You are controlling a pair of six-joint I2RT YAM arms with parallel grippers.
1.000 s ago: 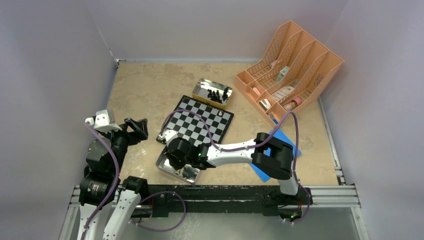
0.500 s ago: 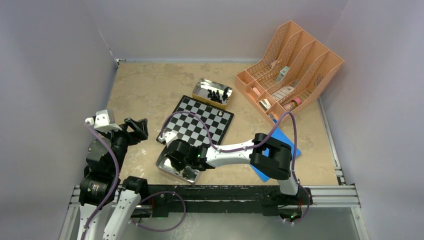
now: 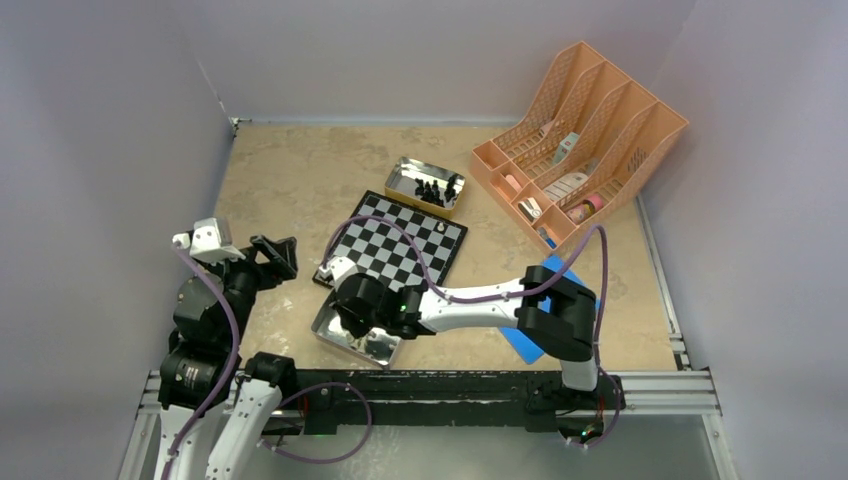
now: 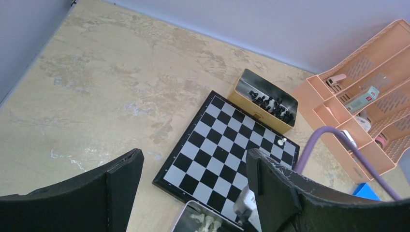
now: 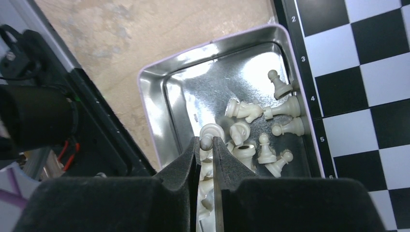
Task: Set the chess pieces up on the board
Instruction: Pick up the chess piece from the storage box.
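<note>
**A:** Two tins by the board [image 3: 398,250]?

**B:** Yes. Near tin [image 5: 150,96] pressed against the board's near edge, loaded with cream-white pieces [image 5: 263,116], most of them toppled on their sides. Far tin [image 3: 425,186] just beyond the board's far edge, holding black pieces [image 3: 432,190] in a tight cluster.

**A:** And on the board itself?

**B:** A single small pale piece [image 4: 281,142], upright on a square close to the far right corner.

**A:** Right gripper [image 5: 207,150]?

**B:** Down inside the near tin, by the board's near left corner. Jaws pinched together on one held piece [image 5: 206,141], cream-white, with its round head poking out between the fingertips.

**A:** Left gripper [image 4: 193,157]?

**B:** Raised well to the left of the board, angled toward it. Jaws wide apart, gripping nothing.

**A:** Anything else around the board?

**B:** Orange file rack [image 3: 580,130] off beyond the far right corner, small items tucked in its slots. Blue flat square [image 3: 568,275] to the right of the board, partly hidden under the right arm.
</note>
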